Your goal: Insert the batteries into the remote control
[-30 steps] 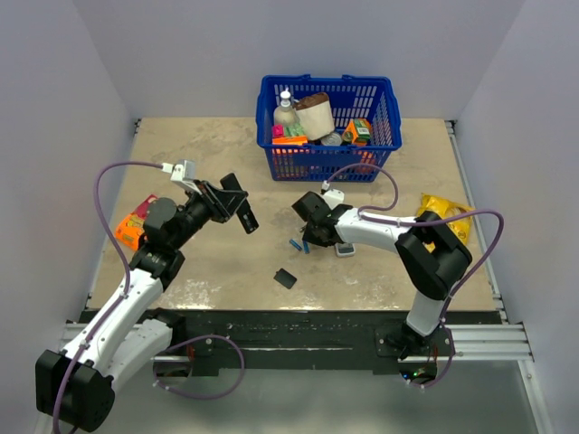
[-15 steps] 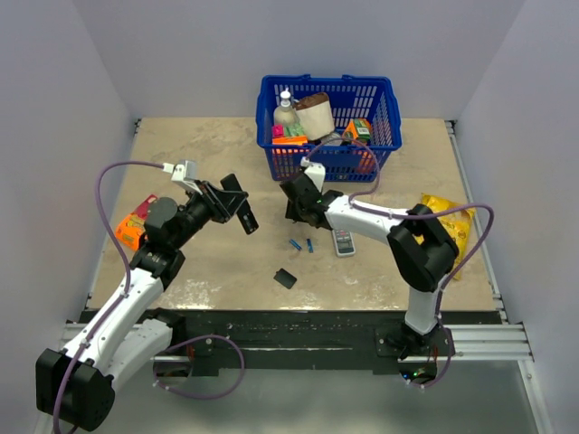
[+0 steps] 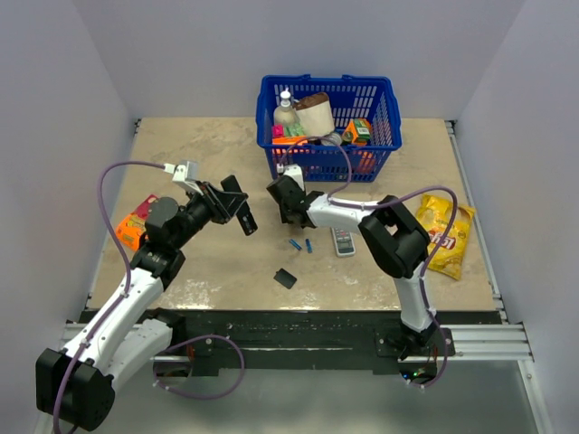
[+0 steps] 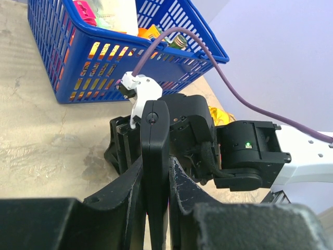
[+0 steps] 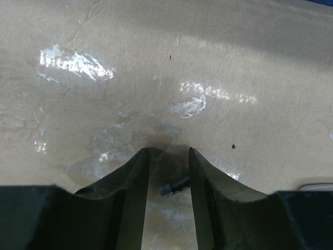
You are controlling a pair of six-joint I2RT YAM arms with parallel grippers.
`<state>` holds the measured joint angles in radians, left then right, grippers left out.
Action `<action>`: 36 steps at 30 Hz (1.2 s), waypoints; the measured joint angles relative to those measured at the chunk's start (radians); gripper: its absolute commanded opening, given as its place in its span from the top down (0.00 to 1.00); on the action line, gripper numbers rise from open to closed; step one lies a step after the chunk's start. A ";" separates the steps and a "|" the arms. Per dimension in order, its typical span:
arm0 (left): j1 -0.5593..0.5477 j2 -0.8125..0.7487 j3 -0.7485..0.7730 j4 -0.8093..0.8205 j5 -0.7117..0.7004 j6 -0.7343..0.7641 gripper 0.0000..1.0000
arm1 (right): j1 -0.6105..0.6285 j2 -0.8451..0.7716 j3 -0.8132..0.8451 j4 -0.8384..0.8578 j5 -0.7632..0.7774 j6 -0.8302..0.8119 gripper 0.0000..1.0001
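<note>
Left side of the overhead frame: my left tool (image 3: 235, 206) is clamped on the remote control (image 4: 155, 151), gripping its broad faces and holding it above the desk (image 3: 199, 154), left of centre. The left wrist view shows it edge-on, so I cannot see the battery bay. Just right of it, close to the remote's far end, is my right tool (image 5: 168, 152). Its jaws are part-way apart, with one small cell (image 5: 174, 186) lying crosswise in the gap. One end of the cell is against a finger, but I cannot tell whether it is pinched or merely seen through the gap. Below the right tool, two blue batteries (image 3: 295, 243) lie loose on the desk, side by side. The detached back cover (image 3: 286, 278) is nearer the bottom of the frame, apart from them. A white-grey remote (image 3: 343, 240) sits further right and takes no part in this. The blue basket (image 3: 330, 163) stands at upper centre. Status, as a judgement: the cover is off and the remote is presented, so the preparation is done, but no cell is confirmed seated. What is left is to insert each cell with the correct polarity, pick up the two on the desk, and refit the cover.
</note>
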<state>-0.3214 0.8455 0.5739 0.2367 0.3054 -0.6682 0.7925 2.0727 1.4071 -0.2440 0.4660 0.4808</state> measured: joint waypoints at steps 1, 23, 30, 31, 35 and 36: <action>0.000 0.001 0.000 0.000 0.000 0.000 1.00 | 0.002 0.000 -0.003 0.001 0.000 -0.013 0.61; 0.000 0.012 0.006 -0.016 -0.006 0.008 1.00 | 0.009 -0.229 -0.049 -0.097 0.011 0.150 0.59; 0.000 0.013 0.006 -0.018 -0.006 0.008 1.00 | 0.009 -0.230 -0.162 -0.174 0.004 0.325 0.59; 0.000 0.013 0.006 -0.018 -0.006 0.008 1.00 | 0.008 -0.230 -0.175 -0.183 0.005 0.343 0.59; 0.000 0.013 0.006 -0.018 -0.006 0.007 1.00 | 0.007 -0.250 -0.206 -0.210 0.014 0.393 0.58; 0.000 0.013 0.006 -0.018 -0.006 0.007 1.00 | 0.006 -0.262 -0.212 -0.214 0.015 0.402 0.58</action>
<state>-0.3214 0.8581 0.5804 0.2192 0.2989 -0.6609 0.7990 1.8103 1.1950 -0.4583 0.4808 0.8829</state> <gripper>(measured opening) 0.229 0.416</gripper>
